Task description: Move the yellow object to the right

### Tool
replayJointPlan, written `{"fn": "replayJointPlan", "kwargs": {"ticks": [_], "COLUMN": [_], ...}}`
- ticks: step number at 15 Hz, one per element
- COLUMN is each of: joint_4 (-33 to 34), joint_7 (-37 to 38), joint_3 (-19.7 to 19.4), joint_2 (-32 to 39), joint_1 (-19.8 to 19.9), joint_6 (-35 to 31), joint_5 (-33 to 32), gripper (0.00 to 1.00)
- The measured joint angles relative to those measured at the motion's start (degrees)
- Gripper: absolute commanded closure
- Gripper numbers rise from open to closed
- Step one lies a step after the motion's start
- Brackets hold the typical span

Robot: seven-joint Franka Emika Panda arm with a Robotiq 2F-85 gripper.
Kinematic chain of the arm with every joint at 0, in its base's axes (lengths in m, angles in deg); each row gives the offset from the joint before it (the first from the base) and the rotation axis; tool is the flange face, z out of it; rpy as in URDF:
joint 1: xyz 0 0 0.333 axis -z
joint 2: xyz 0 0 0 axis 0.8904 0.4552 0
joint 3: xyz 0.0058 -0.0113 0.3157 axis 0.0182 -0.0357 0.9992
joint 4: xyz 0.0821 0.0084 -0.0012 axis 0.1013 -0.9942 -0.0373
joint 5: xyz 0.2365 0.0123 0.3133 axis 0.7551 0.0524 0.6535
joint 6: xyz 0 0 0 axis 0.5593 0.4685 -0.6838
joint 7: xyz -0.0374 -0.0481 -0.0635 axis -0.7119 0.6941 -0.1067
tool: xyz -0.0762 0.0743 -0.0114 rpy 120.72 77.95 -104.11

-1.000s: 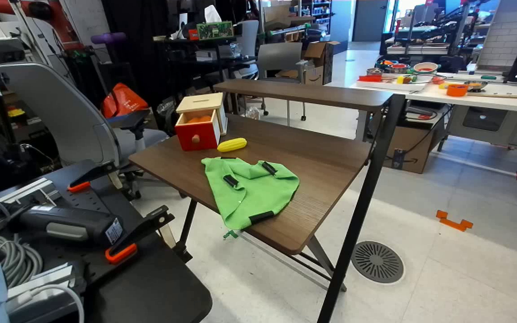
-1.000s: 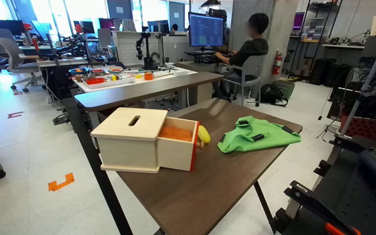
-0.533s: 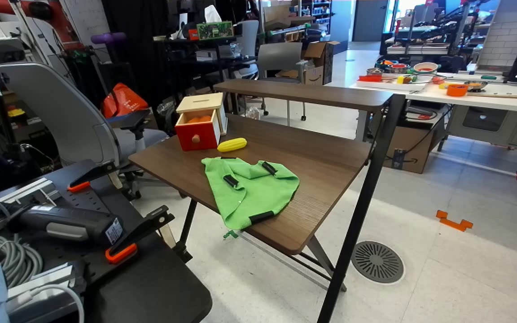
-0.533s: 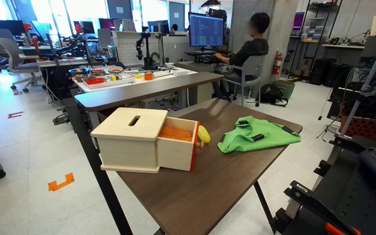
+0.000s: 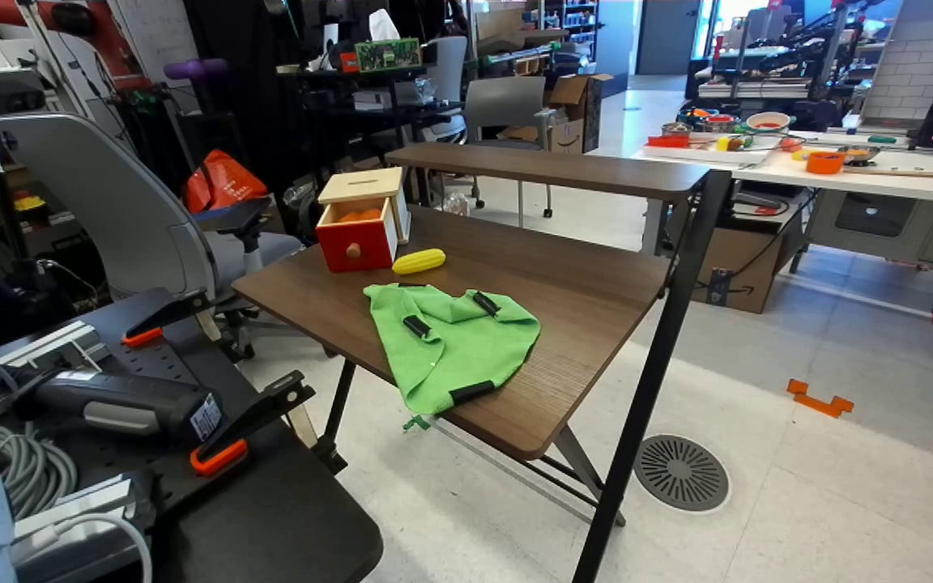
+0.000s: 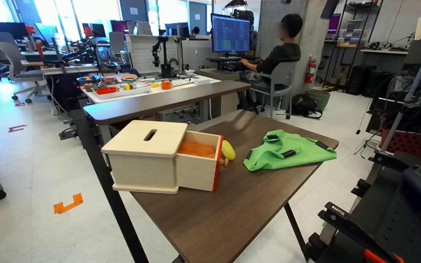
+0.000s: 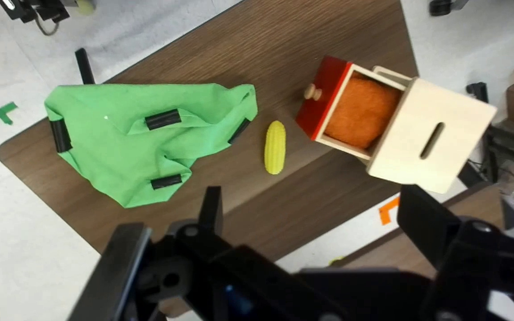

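The yellow object point(image 5: 419, 261) is a small ribbed, corn-like piece lying on the brown table point(image 5: 580, 275). It lies between the box's red drawer front and the green cloth, apart from the cloth. In an exterior view the yellow object point(image 6: 228, 150) is partly hidden behind the drawer. In the wrist view the yellow object point(image 7: 275, 148) shows whole, above and between the fingertips in the picture. My gripper point(image 7: 309, 191) is open and empty, high above the table. Dark parts at the top edge of an exterior view point(image 6: 330, 8) look like its fingers.
A wooden box point(image 6: 144, 168) stands with its red-fronted drawer pulled out, orange stuff inside. A green cloth point(image 7: 123, 133) with black strips lies crumpled on the table. A raised shelf point(image 5: 547, 168) runs along one table side, on black legs point(image 5: 653, 364).
Dark parts, seemingly of my gripper, have appeared at the top edge of both exterior views. The yellow object, box and cloth have not moved.
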Motion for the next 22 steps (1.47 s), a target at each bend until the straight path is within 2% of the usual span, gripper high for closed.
{"fn": "replayJointPlan", "kwargs": {"ticks": [5,10,15,22], "joint_4": [6.71,17.10,26.50,35.73], "joint_7": [7.56,9.59,10.60,12.10], "joint_3": [0.05,-1.21,-3.74,-4.18], "joint_2": [19.30,33.90,42.99,52.48], "joint_1": [-0.40,-2.32,-3.00,-5.39], "joint_6": [-3.27,-3.22,-3.13,-3.14], "joint_5": [-4.23,-4.67,-4.67,-4.50], "gripper": [0.00,0.00,0.00,0.00]}}
